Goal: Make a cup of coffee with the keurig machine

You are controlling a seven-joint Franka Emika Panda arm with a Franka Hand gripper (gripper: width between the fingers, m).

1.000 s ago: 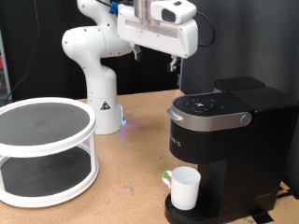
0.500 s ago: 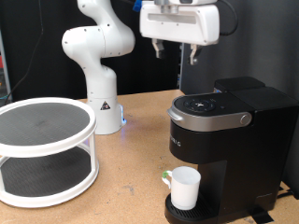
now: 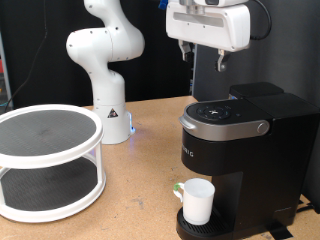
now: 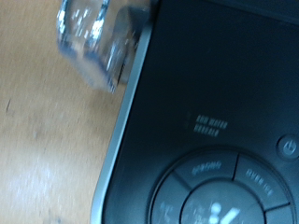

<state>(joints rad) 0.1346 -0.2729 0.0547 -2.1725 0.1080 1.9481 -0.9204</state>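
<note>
The black keurig machine (image 3: pixel 245 150) stands on the wooden table at the exterior view's right, lid shut, with its buttons (image 3: pixel 221 111) on top. The white cup (image 3: pixel 197 202) stands upright on the round drip tray (image 3: pixel 200 230) under the spout, handle towards the exterior view's left. My gripper (image 3: pixel 204 58) hangs well above the machine's top, fingers (image 3: pixel 221 60) apart and pointing down, with nothing between them. The wrist view shows the machine's top (image 4: pixel 224 93), its round button cluster (image 4: pixel 220 191) and one blurred fingertip (image 4: pixel 89 37) over the machine's edge.
A white two-tier round rack (image 3: pixel 45 160) with dark shelves stands at the exterior view's left. The arm's white base (image 3: pixel 108 110) stands at the back of the wooden table (image 3: pixel 140 190). The backdrop is dark.
The gripper has moved towards the exterior view's right, from left of the machine to above its top, still open and empty. The cup and machine have not moved.
</note>
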